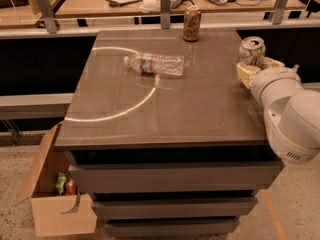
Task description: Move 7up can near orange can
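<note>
The 7up can (251, 48) is silver-white with green marks and is held upright in the air at the right edge of the grey table (165, 119). My gripper (258, 66) is shut on its lower part, one pale finger on each side, and the white arm comes in from the right. The orange can (192, 23) is orange-brown and stands upright at the table's far edge, left of and beyond the 7up can and well apart from it.
A clear plastic bottle (157, 64) lies on its side on the table's far middle. A metal rail with posts (165, 6) runs behind the table, with a cluttered desk beyond. An open cardboard box (55, 199) sits on the floor at the lower left.
</note>
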Available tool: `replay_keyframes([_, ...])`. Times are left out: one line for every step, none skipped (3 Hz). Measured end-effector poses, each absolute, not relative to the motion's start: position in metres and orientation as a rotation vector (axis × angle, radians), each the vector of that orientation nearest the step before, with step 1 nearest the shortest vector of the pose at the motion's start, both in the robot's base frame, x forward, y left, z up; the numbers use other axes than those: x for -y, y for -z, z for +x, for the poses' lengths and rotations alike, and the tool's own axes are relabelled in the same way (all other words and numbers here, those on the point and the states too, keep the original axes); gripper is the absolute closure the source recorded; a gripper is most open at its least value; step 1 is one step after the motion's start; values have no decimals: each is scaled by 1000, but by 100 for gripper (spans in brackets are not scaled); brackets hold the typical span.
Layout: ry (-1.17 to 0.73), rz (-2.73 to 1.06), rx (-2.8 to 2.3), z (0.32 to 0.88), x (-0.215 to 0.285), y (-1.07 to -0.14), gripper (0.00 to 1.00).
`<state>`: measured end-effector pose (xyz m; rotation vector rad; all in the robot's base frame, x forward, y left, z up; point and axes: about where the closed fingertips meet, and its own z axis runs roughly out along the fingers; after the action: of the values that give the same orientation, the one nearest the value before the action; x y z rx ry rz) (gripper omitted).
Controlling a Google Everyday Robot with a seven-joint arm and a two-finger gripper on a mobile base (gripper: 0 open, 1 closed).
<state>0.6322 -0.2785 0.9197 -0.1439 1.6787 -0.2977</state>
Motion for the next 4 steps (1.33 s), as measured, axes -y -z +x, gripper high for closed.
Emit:
replay_keyframes([304,-116,-1657,672,288,-917,100])
replay_keyframes([309,-69,-1642,705,299,-920,100])
replay_keyframes([314,-51,-1640,714,303,-921,100])
replay_keyframes([344,-13,-1651,711,303,-914,100])
